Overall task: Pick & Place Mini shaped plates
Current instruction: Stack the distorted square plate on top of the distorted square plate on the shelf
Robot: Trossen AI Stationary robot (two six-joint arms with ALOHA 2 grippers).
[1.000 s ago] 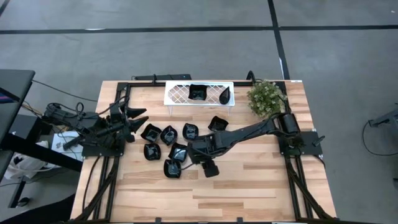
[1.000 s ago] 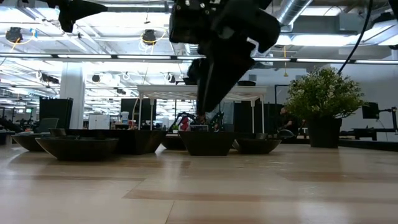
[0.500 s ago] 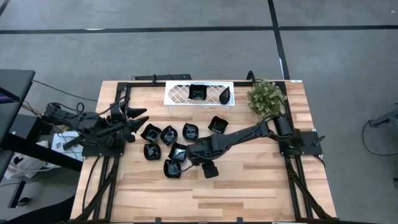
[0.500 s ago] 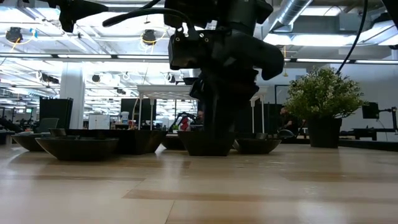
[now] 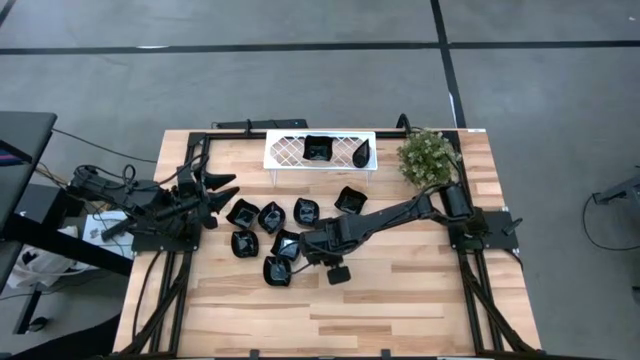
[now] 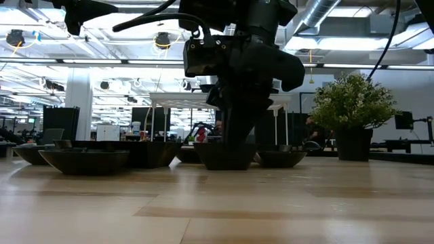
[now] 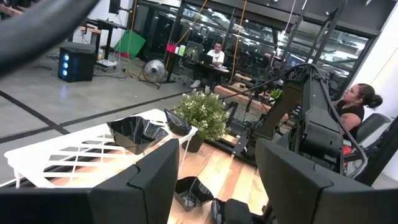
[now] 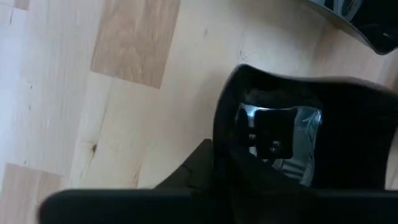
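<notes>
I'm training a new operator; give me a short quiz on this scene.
1. True or false: the white lattice tray holds two mini plates.
2. Which gripper is down among the loose plates on the table? A) left B) right
3. Fill in: the left gripper, waiting at the table's left edge, is ____.

Key: 1 true; 2 B, the right gripper; 3 open.
</notes>
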